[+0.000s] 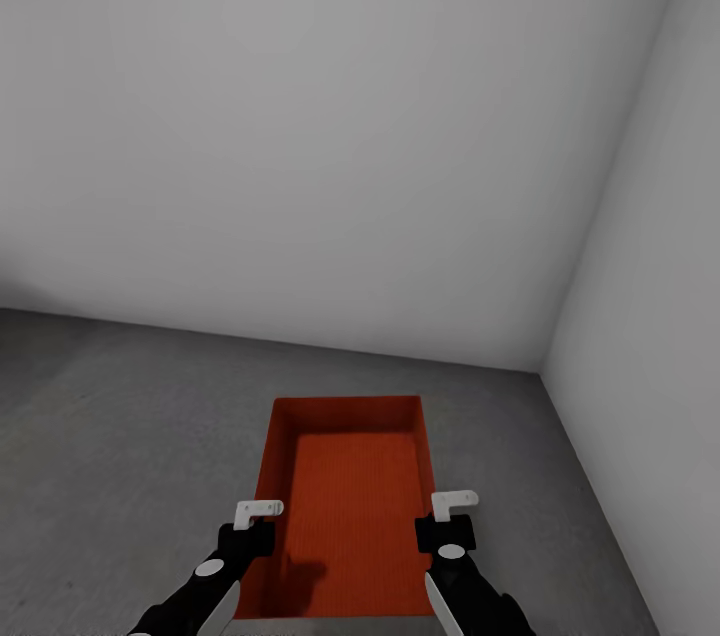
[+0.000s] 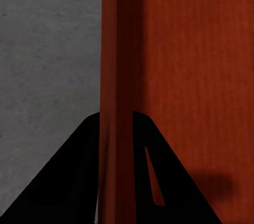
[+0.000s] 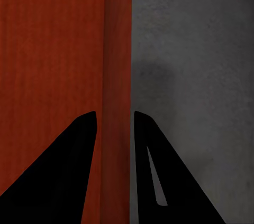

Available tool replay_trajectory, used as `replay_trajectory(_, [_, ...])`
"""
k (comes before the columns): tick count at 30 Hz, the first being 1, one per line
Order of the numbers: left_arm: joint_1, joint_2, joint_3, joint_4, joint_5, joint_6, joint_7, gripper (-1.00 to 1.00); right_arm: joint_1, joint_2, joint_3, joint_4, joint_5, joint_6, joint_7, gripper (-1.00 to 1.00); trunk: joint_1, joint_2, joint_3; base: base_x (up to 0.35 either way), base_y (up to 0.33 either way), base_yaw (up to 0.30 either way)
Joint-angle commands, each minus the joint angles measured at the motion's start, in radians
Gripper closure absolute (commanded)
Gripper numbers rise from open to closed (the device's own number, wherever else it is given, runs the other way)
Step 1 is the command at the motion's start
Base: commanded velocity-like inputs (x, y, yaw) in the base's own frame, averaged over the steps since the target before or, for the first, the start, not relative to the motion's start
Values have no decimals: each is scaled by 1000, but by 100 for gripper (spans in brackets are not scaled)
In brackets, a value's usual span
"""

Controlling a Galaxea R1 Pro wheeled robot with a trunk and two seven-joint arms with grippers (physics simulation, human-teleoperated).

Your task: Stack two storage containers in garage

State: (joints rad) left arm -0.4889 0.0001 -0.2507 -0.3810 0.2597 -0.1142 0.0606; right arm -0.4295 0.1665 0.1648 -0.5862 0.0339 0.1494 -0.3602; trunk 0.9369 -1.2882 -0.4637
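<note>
We hold one storage container (image 1: pixel 350 506) over the garage floor (image 1: pixel 120 436), left gripper (image 2: pixel 116 129) and right gripper (image 3: pixel 115 123) each clamping a side wall between its fingers; setting down and stacking remain.

We see soft, even, fairly dim light with no glare on the white walls (image 1: pixel 330 116). Faint blurred shadows fall inside the container (image 1: pixel 350 506) and on the floor (image 3: pixel 196 76); renders look slightly soft.

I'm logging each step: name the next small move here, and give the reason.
Probably lower the bin straight down and let go. The left gripper and right gripper each straddle a side wall, and the grey concrete floor near the white wall corner lies below. Whether the bin already touches the floor is unclear.
</note>
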Motion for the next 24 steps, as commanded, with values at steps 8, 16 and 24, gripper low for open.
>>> replay_trajectory(8, [-2,2,-7,-1,3,-4,14,100,0,-18,12,2,29,11,-14,100,0,-1,-14,0,0,0])
replay_trajectory(16, [-2,2,-6,-1,3,-5,15,100,0,-18,12,2,30,10,-14,100,0,-1,-27,0,0,0])
replay_trajectory(24, [-2,2,-7,-1,3,-4,14,100,0,-18,12,2,29,10,-14,100,0,-1,-40,0,0,0])
